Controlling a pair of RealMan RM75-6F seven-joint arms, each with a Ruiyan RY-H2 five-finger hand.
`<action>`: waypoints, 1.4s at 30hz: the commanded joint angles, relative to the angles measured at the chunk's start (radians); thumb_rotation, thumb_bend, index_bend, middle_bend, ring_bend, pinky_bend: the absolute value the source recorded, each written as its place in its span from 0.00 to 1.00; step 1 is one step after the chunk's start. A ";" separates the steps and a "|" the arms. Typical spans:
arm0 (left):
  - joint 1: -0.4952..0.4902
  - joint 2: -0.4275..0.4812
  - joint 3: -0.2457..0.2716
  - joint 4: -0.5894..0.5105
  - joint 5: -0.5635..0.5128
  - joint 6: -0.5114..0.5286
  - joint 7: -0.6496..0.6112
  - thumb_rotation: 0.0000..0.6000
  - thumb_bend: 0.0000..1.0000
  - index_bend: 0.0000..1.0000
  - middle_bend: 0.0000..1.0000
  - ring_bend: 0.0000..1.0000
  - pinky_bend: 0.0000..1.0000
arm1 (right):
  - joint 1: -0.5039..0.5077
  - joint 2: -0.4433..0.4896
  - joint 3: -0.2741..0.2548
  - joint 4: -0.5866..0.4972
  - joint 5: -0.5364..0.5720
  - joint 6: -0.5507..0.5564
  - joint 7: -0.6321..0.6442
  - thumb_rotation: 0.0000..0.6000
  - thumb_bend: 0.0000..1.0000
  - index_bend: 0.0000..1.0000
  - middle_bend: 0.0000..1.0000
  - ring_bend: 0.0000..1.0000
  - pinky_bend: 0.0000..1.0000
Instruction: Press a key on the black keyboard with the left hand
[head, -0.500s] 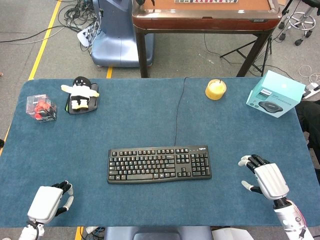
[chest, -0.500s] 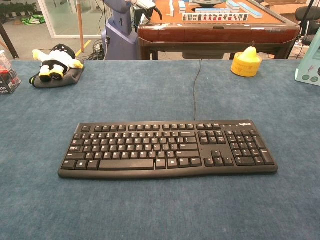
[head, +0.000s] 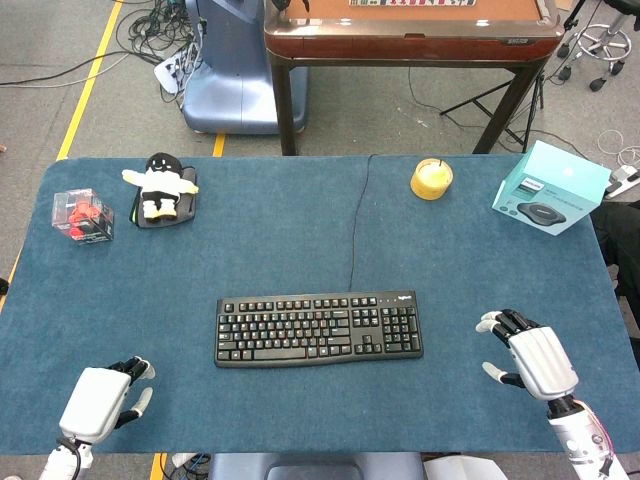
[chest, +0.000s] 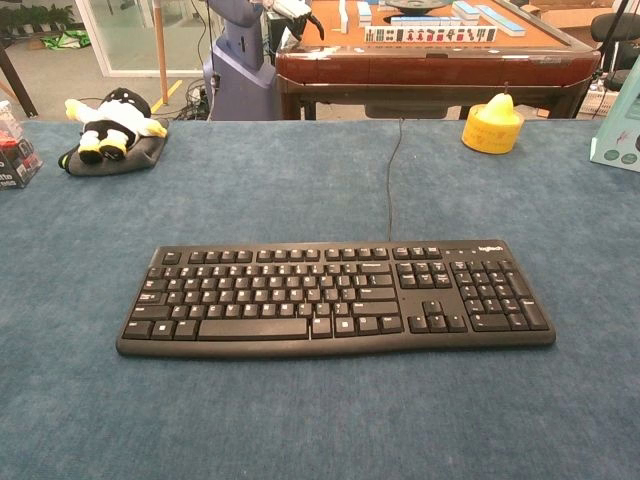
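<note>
Reaching from well left of the keyboard (head: 318, 328), the empty left hand (head: 98, 400), fingers loosely apart, could strike several keys.

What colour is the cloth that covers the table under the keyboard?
Dark blue cloth; it shows best in the chest view, all around the black keyboard.

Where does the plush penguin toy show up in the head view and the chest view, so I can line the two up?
Head view: the plush penguin toy sits at the table's far left, on a dark pad, right of the clear box of red pieces.
Chest view: the toy is at the upper left, on the same pad.
Shared landmark: the black keyboard, with its cable running to the far edge, lies nearer and to the right of the toy in both.
</note>
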 joint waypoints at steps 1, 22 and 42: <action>-0.020 0.027 0.008 -0.037 0.007 -0.035 -0.003 1.00 0.36 0.42 0.54 0.63 0.88 | 0.000 0.000 0.000 -0.001 -0.001 0.000 0.000 1.00 0.03 0.41 0.34 0.28 0.57; -0.288 0.146 -0.025 -0.246 -0.102 -0.444 0.040 1.00 0.39 0.18 0.79 0.75 0.91 | -0.011 0.017 0.003 -0.012 -0.012 0.035 0.012 1.00 0.03 0.41 0.34 0.28 0.57; -0.442 0.045 -0.071 -0.259 -0.480 -0.544 0.277 1.00 0.40 0.11 0.85 0.80 0.93 | -0.011 0.028 0.012 -0.008 0.002 0.036 0.038 1.00 0.03 0.41 0.34 0.28 0.57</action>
